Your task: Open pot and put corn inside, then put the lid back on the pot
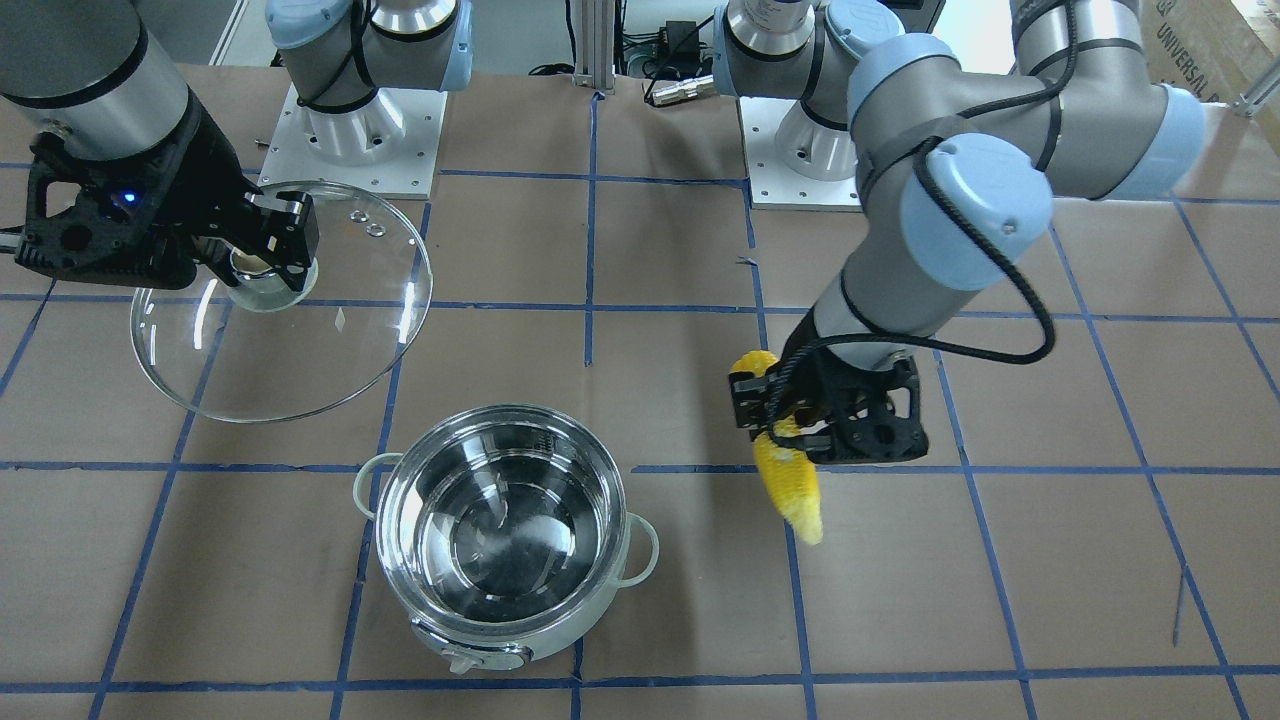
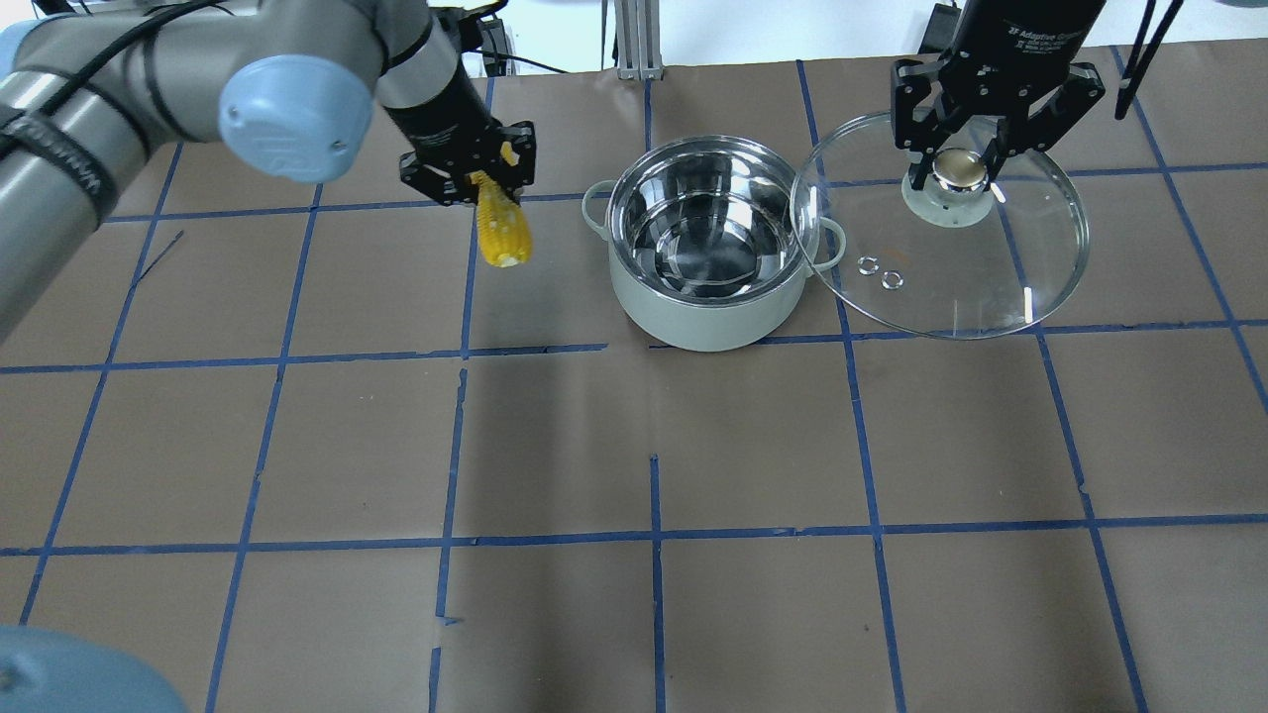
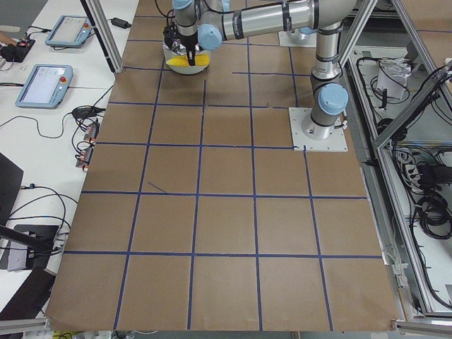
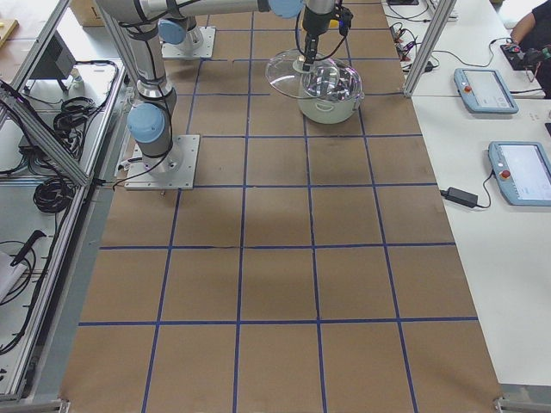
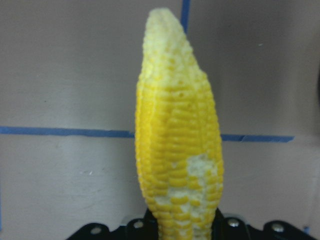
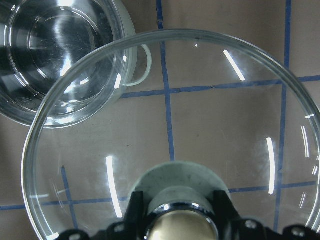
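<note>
The left end effector is clamped on the yellow corn cob near its thick end, and the tapered tip sticks out past the fingers. In the left wrist view the cob fills the middle of the picture, tip away from the camera, with the brown tabletop and its blue tape lines behind it. The cob sits on the robot's left of the pot, apart from it and not over its opening.

The pot stands upright on the tabletop between the two arms. It is uncovered, and its shiny steel inside holds nothing.

The right end effector grips the cream-based metallic knob of the clear glass lid, one finger on each side. The lid is on the robot's right of the pot. In the overhead and right wrist views its rim overlaps the pot's nearer loop handle. Two small steam holes show near that edge.
</note>
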### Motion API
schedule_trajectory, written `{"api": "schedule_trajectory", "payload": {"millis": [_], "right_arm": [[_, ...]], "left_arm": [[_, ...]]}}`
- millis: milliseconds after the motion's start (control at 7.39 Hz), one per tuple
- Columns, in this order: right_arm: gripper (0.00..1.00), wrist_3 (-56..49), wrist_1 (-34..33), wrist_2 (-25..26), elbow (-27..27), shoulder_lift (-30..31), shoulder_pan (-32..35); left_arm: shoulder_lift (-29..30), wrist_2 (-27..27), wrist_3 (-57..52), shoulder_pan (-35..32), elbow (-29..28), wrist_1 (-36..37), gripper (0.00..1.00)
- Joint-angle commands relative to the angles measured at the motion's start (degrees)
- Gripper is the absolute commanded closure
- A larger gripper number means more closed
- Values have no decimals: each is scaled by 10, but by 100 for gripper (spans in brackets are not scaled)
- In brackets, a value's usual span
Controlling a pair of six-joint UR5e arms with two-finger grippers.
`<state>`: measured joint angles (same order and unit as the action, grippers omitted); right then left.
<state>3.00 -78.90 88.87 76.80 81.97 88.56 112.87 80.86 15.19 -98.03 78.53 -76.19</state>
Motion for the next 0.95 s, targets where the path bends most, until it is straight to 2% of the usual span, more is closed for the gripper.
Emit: {"api": "schedule_trajectory", "payload": {"millis": [0,135,677,812], "right_arm": [[61,0,-5,0,4,0,0],[61,1,-9,0,5,0,1],[62,2,-9,-1,9,6,3],[62,2,-23,0,32,16,1]], "left_arm": [[113,4,91,-81,-151,-4,97],[136,5,92,-102,-179,-11,97],[173,11,98,-125,-180,-1,97],[177,11,98,-125,-180,-2,97]]}}
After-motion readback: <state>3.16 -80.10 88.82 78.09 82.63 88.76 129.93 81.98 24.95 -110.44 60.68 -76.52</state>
